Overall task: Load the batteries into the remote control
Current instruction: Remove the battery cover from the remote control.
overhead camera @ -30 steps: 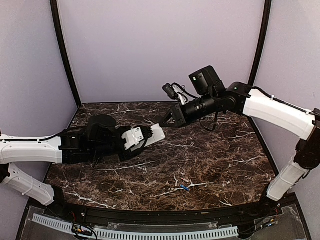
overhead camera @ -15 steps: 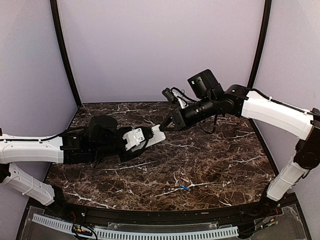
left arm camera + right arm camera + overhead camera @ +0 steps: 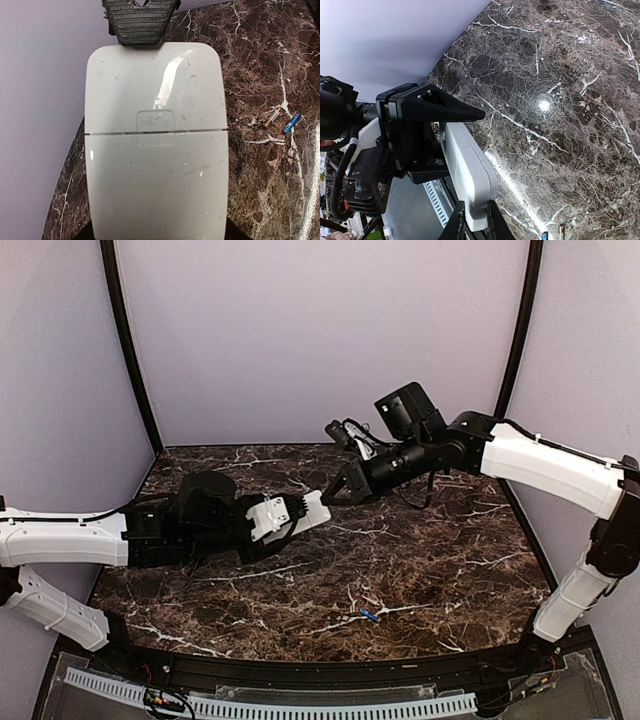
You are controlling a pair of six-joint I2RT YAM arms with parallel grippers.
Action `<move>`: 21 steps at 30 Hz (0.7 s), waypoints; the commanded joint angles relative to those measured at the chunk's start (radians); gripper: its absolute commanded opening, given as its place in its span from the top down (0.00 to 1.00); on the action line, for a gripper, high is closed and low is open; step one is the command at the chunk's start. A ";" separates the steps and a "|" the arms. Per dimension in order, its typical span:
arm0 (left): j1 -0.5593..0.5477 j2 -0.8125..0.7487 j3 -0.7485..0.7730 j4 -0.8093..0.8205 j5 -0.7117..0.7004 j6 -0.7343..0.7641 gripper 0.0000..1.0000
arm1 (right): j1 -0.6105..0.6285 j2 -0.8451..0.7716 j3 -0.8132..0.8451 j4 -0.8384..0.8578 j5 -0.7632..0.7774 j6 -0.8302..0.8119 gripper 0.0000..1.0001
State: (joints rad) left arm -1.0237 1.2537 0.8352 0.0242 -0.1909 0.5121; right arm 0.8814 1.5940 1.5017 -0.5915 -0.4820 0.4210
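My left gripper [image 3: 268, 522] is shut on the remote control [image 3: 303, 509], holding it above the table by its long sides. The remote's plain white back [image 3: 155, 165] faces the left wrist camera, with a seam and a small tab mark across the middle. My right gripper [image 3: 476, 224] pinches the remote's far end [image 3: 479, 210] between its fingertips [image 3: 458, 225]; its ribbed pad [image 3: 140, 22] shows above the remote's top edge. One blue battery [image 3: 369, 616] lies on the table near the front, also seen in the wrist views [image 3: 292, 122] [image 3: 544, 235].
The dark marble table [image 3: 450, 550] has purple walls behind and on both sides. A thin brass-coloured piece [image 3: 272, 116] lies beside the blue battery. A white slotted strip [image 3: 280, 705] runs along the near edge.
The right gripper has come down and left a little onto the remote's far end and narrowed on it. The left arm and the remote have stayed put.
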 commanded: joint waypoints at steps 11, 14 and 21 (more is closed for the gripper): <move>0.011 0.013 0.023 -0.011 0.001 -0.009 1.00 | -0.004 0.008 -0.032 0.089 -0.142 0.015 0.89; 0.010 0.017 0.024 -0.014 0.002 -0.008 1.00 | -0.004 0.007 -0.043 0.121 -0.172 0.021 0.88; 0.012 0.025 0.025 -0.018 0.003 -0.008 1.00 | -0.004 0.004 -0.049 0.131 -0.176 0.015 0.84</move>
State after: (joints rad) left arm -1.0187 1.2629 0.8352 0.0097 -0.1856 0.5121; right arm 0.8577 1.5963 1.4593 -0.5446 -0.5671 0.4316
